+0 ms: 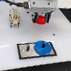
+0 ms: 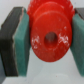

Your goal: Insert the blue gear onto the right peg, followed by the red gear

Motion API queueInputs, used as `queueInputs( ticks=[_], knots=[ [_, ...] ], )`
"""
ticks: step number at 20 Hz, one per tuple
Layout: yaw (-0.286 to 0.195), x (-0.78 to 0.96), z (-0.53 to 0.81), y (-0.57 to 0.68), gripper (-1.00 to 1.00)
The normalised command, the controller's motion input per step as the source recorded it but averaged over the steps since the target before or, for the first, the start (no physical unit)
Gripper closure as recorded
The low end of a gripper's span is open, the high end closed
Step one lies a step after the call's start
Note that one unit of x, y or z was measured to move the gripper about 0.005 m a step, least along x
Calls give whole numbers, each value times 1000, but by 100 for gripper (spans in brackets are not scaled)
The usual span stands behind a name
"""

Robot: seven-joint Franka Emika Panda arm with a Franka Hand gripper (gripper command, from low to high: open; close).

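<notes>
Right up against my wrist camera sits the small red toothed plastic gear (image 2: 48,34), pinched between my pincer's (image 2: 44,40) teal pads (image 2: 20,42), so I've definitely got it clamped. Going left to right in the exterior view: some pale boxy fixture (image 1: 15,17), then me holding the gear up off the table, then the light black-bordered plate (image 1: 23,53) with the flat bright-blue gear (image 1: 42,47) already seated. So blue's done I reckon; next I gotta line up over the plate and lower it.
</notes>
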Motion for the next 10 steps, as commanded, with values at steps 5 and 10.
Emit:
queueInputs(
  ticks=[5,10],
  knots=[
    [0,689,385,1,100],
    [0,722,316,0,100]
  ],
)
